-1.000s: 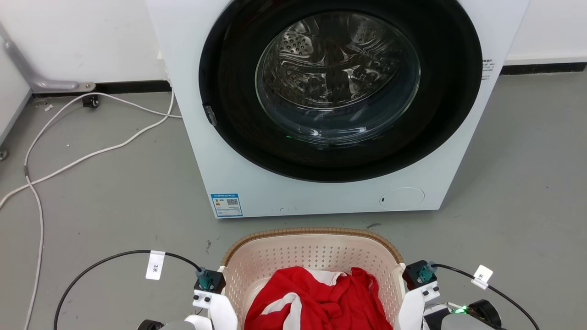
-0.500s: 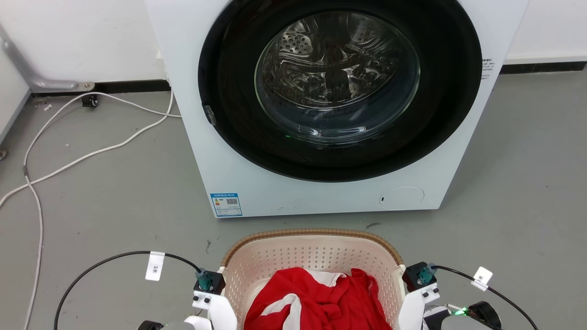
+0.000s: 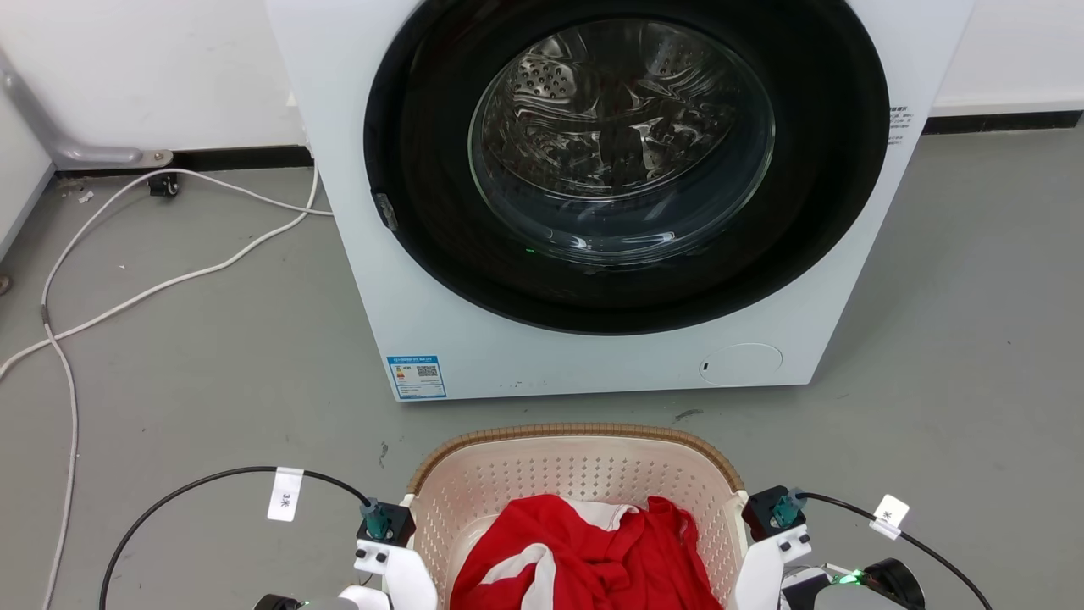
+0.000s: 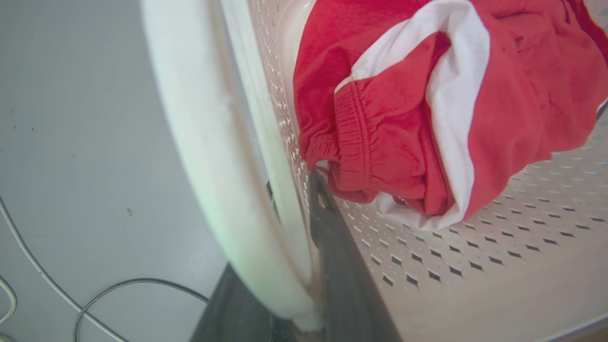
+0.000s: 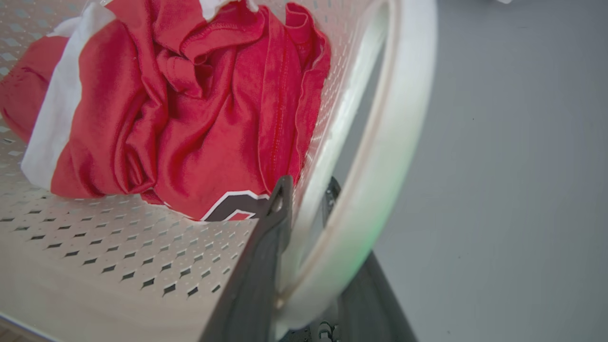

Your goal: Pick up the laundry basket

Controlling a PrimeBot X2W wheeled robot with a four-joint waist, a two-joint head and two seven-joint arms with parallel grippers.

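The basket [image 3: 576, 434], near end cut off, lies just before the washing machine [image 3: 440, 322], holding a red-and-white garment [image 3: 593, 551]. My left gripper [image 4: 294, 199] clamps its left handle [image 4: 190, 118], my right gripper [image 5: 308, 190] its right handle [image 5: 399, 118]; both outer fingers are half hidden.

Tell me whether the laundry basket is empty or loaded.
Loaded, but not full: a red and white garment lies in the laundry basket, with bare perforated floor showing beside it.
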